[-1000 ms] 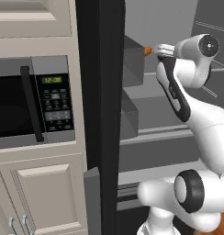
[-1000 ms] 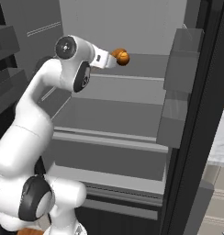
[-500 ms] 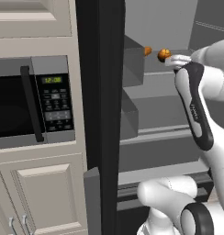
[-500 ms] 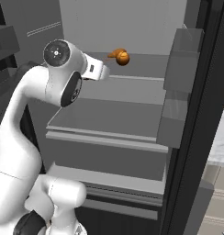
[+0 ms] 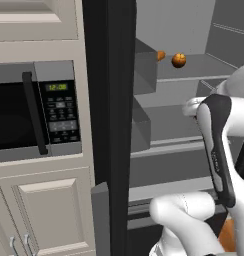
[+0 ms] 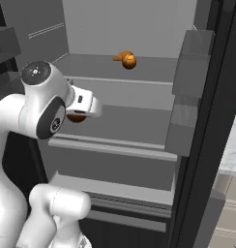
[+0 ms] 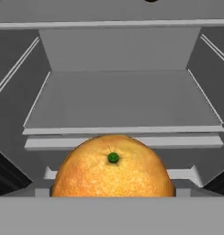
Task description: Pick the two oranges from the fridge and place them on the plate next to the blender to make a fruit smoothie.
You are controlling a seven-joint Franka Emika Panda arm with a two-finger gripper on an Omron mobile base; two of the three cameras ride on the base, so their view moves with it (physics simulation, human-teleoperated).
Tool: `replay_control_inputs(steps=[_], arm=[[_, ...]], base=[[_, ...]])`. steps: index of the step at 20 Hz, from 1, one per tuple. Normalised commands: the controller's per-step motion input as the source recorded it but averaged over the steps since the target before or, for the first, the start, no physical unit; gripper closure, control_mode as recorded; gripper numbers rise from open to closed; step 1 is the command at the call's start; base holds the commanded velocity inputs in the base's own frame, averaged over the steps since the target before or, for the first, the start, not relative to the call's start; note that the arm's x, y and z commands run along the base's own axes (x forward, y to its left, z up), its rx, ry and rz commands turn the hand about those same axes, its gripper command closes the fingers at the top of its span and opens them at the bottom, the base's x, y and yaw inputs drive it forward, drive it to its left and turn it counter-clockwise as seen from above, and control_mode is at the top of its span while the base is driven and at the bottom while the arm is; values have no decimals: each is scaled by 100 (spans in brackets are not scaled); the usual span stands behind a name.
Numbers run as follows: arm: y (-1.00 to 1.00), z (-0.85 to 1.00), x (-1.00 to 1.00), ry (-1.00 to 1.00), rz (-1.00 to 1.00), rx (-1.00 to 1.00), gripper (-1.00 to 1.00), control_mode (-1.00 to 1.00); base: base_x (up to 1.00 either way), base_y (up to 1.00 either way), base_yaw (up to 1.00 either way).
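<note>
The fridge (image 6: 129,29) stands open across both base views. The white arm has drawn back and down from the upper shelf, toward the lower left of the right base view. The gripper (image 6: 77,116) has one orange (image 7: 113,167) against it, large at the bottom centre of the hand view; its fingers are hidden, so I cannot tell how tightly it closes. The other orange (image 5: 178,60) sits on the upper shelf, upper right of the left base view. The first orange seems ready to carry out.
</note>
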Motion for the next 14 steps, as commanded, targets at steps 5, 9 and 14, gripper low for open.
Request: replay_control_inputs(steps=[5, 9, 14], arm=[[0, -12, -6, 2, 0, -3, 100, 100], [0, 0, 0, 0, 0, 0, 100, 100], [0, 0, 0, 0, 0, 0, 100, 100]], base=[[-13, 0, 5], [-100, -4, 61], [-73, 0, 87]])
